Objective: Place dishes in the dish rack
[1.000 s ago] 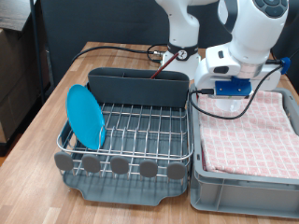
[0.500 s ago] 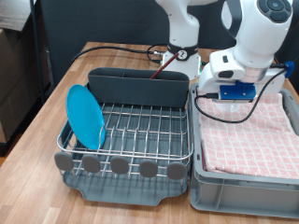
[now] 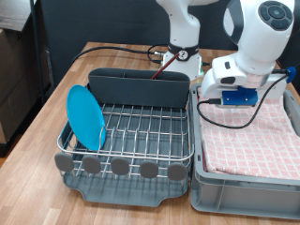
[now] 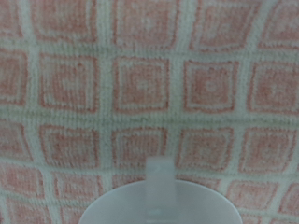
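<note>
The light-blue plate stands on edge in the silver wire dish rack, at its side nearer the exterior view's left. My gripper hangs over the grey crate lined with pink checked cloth, next to the rack's right wall. In the wrist view a pale rounded part of my gripper shows above the checked cloth. It is mostly cut off by the picture's edge. The wooden spoon stands in the rack's utensil trough.
The rack's tall grey utensil trough runs along its far side and round grey tabs line its near edge. Cables lie on the wooden table behind the rack. The robot base stands at the back.
The hand has sunk a little and shifted slightly towards the exterior view's right above the crate. The plate and rack have not moved.
</note>
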You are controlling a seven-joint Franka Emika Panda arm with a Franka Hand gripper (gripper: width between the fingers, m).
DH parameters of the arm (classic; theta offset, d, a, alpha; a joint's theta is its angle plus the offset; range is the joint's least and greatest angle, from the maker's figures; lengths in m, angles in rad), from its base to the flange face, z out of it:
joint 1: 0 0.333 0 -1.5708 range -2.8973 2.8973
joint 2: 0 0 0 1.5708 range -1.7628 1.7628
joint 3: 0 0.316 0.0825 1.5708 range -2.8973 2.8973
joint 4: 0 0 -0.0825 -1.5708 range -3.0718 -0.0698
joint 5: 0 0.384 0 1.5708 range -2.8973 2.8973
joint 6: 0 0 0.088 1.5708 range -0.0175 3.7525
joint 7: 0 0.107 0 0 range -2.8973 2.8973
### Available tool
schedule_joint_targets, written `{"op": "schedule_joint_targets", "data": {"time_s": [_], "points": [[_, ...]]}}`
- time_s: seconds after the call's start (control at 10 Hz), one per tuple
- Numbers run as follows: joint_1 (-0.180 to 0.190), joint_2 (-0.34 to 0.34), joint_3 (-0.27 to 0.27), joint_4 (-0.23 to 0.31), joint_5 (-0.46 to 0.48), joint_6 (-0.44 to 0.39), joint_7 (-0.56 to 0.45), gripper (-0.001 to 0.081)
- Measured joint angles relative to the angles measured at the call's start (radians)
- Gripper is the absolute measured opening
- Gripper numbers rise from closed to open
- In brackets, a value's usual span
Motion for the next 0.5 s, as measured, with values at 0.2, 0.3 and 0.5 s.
{"op": "schedule_joint_targets", "data": {"time_s": [0.2, 0.3, 0.5], "points": [[0.0, 0.006, 0.0, -0.006, 0.014, 0.001, 0.0, 0.0803], [0.0, 0.008, 0.0, -0.011, 0.017, 0.003, 0.0, 0.0803], [0.0, 0.01, 0.002, -0.021, 0.019, 0.011, 0.0, 0.0628]]}}
